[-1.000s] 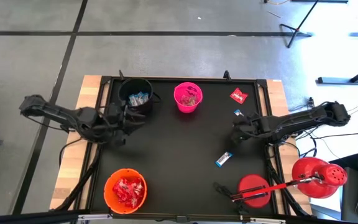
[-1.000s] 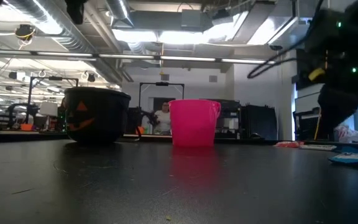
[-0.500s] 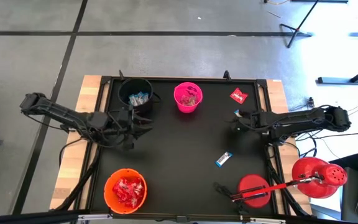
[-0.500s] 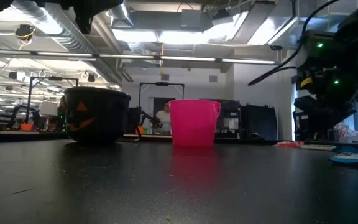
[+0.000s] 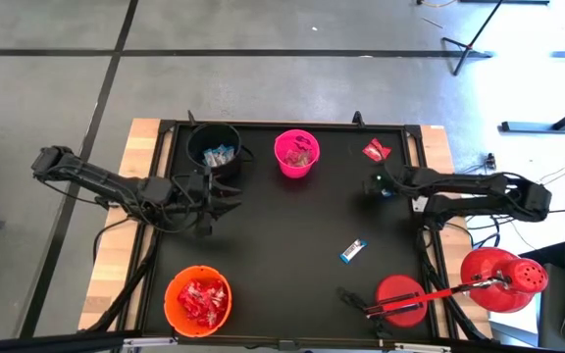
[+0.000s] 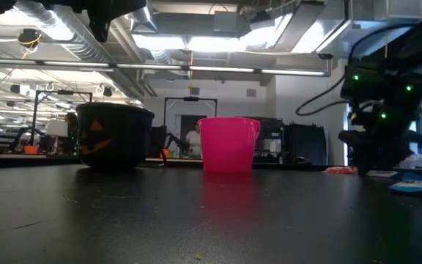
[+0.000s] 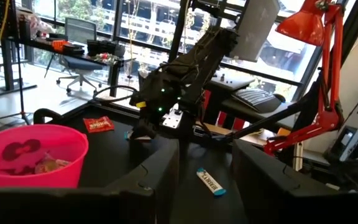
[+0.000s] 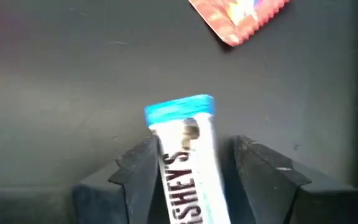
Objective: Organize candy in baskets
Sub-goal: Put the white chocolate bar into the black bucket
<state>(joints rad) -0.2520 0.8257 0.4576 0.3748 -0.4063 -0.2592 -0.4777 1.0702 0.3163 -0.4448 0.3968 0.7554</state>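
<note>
Candy lies in two places: sorted into buckets and loose on the black surface (image 5: 282, 226). The bar (image 8: 188, 168) between the fingers of the right claw (image 8: 194, 180) has a white wrapper with a blue end and reads "HERSHEY'S" in part; only the letters "SHEY'S" are in view. It lies flat on the surface with a dark finger (image 8: 138, 168) on either side; whether they touch it cannot be told. Just beyond it lies a red packet (image 8: 238, 18) with a zigzag edge; its print is too blurred to read.

From above, the right claw (image 5: 379, 184) sits near the right edge of the surface, with the red packet (image 5: 376, 150) beyond it near the far right corner. A second blue-and-white bar (image 5: 354, 251) lies alone in open room toward the near right; the left wrist view shows dark lettering on it, too small to read.

The black bucket (image 5: 214, 147) at the far left holds blue-wrapped pieces, the pink bucket (image 5: 296, 153) next to it holds a few sweets, and the orange bucket (image 5: 198, 298) at the near left is full of red packets. The black bucket (image 6: 112, 136) has an orange pumpkin face.

The left claw (image 5: 226, 196) hovers near the black bucket with its fingers apart and nothing between them. The middle of the surface is open.

A red lamp (image 5: 498, 279) stands at the near right corner. Behind the surface is a large room with ceiling lights and desks.
</note>
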